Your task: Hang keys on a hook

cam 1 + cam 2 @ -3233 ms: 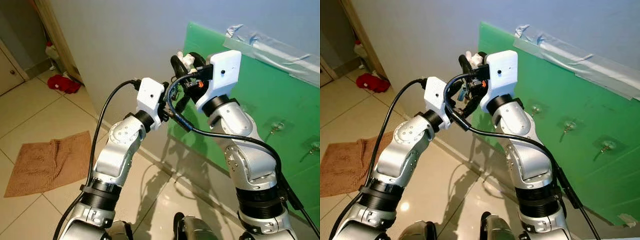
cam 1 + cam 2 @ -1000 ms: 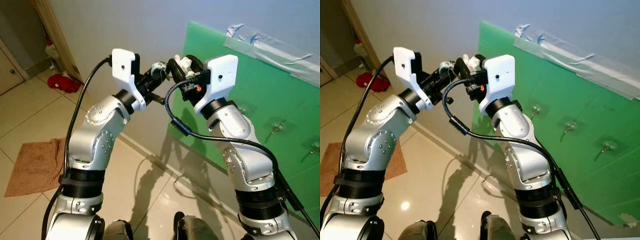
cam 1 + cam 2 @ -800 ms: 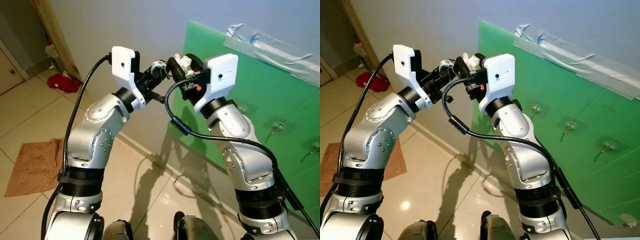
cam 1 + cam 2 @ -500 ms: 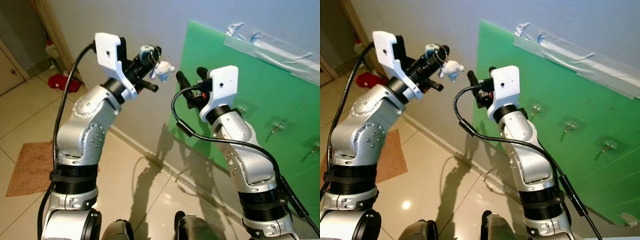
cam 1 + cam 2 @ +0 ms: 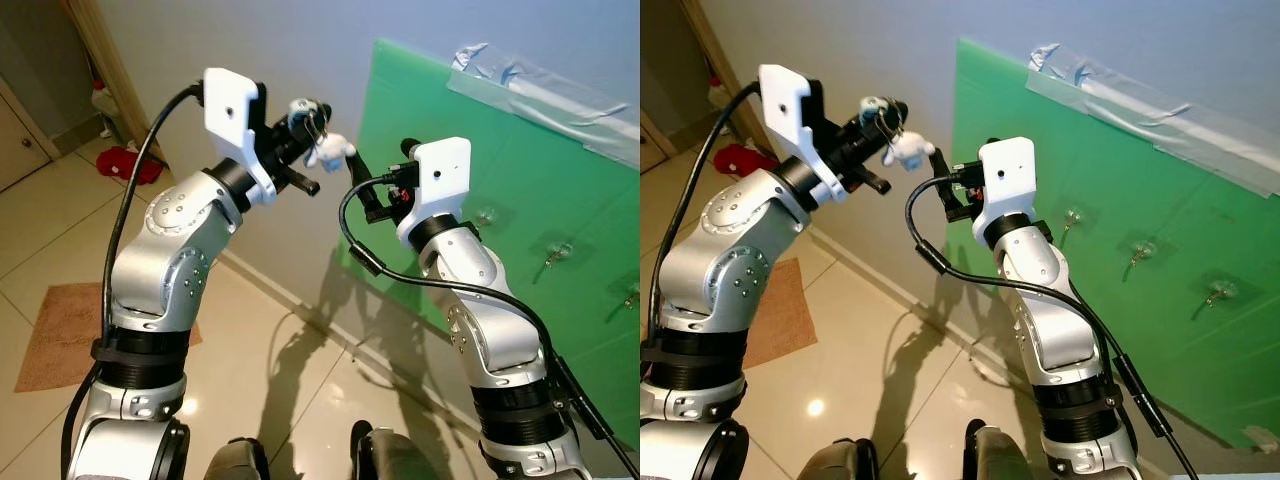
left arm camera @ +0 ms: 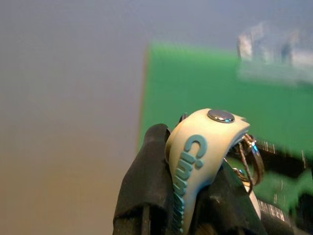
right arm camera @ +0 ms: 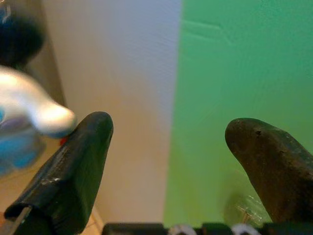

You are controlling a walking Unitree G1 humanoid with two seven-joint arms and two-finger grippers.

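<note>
Left gripper (image 5: 305,125) clenched the keys (image 5: 322,143); right gripper (image 7: 168,161) was released. Carry the ring level toward a hook (image 5: 1072,217) on the green board (image 5: 1160,250).

Both silver arms are bent up at the elbow with the wrists raised toward each other, left pincer (image 5: 308,118) clamped tight with its fingers (image 6: 146,181) squeezed together, right pincer (image 7: 168,161) held just beside it with its fingers (image 7: 78,166) spread wide apart.
</note>
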